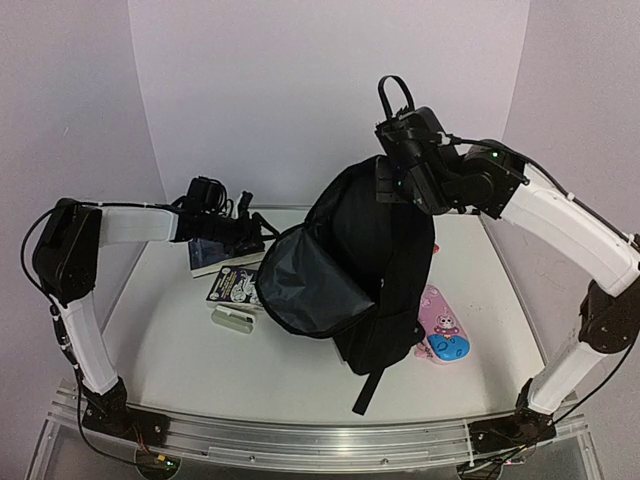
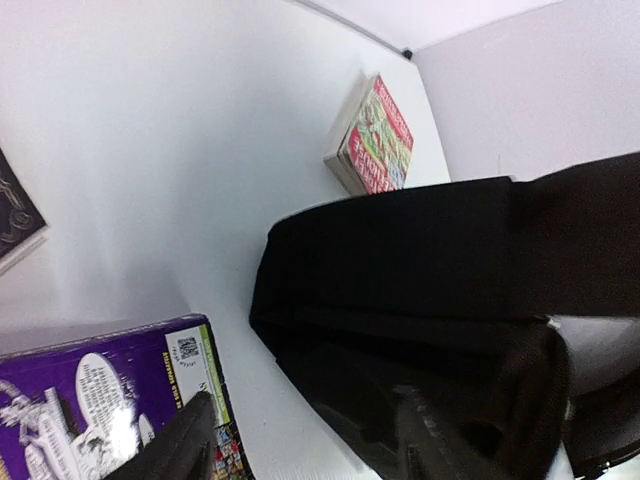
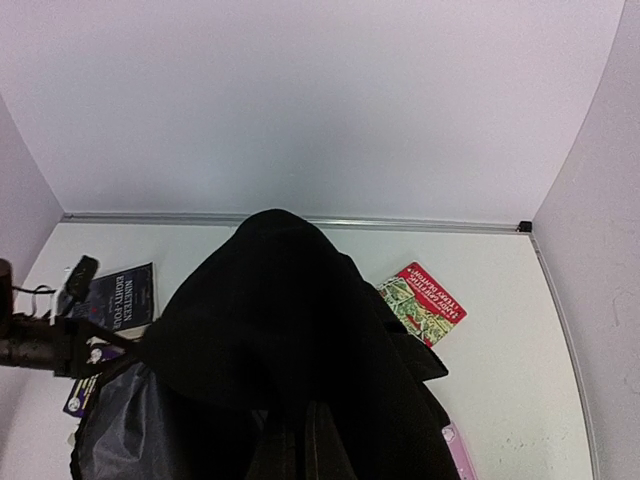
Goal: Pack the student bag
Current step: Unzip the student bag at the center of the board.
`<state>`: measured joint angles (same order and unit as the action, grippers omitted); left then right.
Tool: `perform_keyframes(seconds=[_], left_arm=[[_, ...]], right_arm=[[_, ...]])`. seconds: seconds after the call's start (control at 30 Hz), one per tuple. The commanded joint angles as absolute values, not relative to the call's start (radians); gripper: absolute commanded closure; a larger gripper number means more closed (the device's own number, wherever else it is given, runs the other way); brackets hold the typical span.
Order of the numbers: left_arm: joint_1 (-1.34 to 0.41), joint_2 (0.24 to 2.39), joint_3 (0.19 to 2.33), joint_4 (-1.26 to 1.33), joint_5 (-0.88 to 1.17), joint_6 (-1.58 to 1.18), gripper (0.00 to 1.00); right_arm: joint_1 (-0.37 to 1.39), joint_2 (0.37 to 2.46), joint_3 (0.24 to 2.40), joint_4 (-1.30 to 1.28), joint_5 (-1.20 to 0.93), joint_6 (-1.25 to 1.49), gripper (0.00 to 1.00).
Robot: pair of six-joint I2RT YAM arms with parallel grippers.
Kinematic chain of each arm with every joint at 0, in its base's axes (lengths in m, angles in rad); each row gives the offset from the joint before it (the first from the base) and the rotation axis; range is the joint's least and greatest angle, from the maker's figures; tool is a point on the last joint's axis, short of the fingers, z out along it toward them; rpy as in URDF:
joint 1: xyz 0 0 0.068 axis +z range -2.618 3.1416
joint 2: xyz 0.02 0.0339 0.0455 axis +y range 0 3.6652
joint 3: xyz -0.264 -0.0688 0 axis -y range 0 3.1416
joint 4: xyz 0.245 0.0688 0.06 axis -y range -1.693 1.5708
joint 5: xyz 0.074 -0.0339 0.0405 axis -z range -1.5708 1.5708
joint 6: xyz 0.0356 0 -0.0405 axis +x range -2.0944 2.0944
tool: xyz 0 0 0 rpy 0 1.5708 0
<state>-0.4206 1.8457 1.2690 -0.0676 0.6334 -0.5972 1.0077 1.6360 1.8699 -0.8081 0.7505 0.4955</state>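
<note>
While the right gripper (image 3: 303, 452) clamped the bag (image 1: 385, 290) top, hanging it open for packing, the left gripper was opening.

Table (image 1: 190, 370): white, smooth top with a faint sheen. Walls (image 1: 300, 80): plain pale lilac panels that closed it in at the back and both sides. Near edge: aluminium rail (image 1: 320, 440). Light was soft and even.

purple box (image 2: 100, 400) cut by bottom edge, red book (image 3: 425, 303) partly behind student bag (image 3: 290, 330)
</note>
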Motion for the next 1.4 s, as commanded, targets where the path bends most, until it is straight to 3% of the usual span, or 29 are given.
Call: perform_keyframes(seconds=[0.0,0.23,0.37,0.63,1.37], left_arm=[[-0.421,1.622,1.28,-0.178,0.453,-0.504,0.27],[-0.479,1.498,1.205,-0.17,0.465,-0.606,0.17],[-0.575,1.548,1.277,-0.226,0.44,-0.613,0.09],[-0.679,1.66,1.449,-0.299,0.353,-0.622,0.04],[-0.723,1.954,1.666,-0.38,0.352,-0.714,0.21]], right_arm=[[0.945,1.624,1.818,-0.706,0.676,0.499,1.0],[0.885,1.643,1.797,-0.652,0.623,0.49,1.0],[0.869,1.649,1.781,-0.641,0.613,0.495,1.0],[0.866,1.623,1.727,-0.619,0.606,0.495,1.0],[0.865,1.589,1.634,-0.566,0.557,0.485,1.0]])
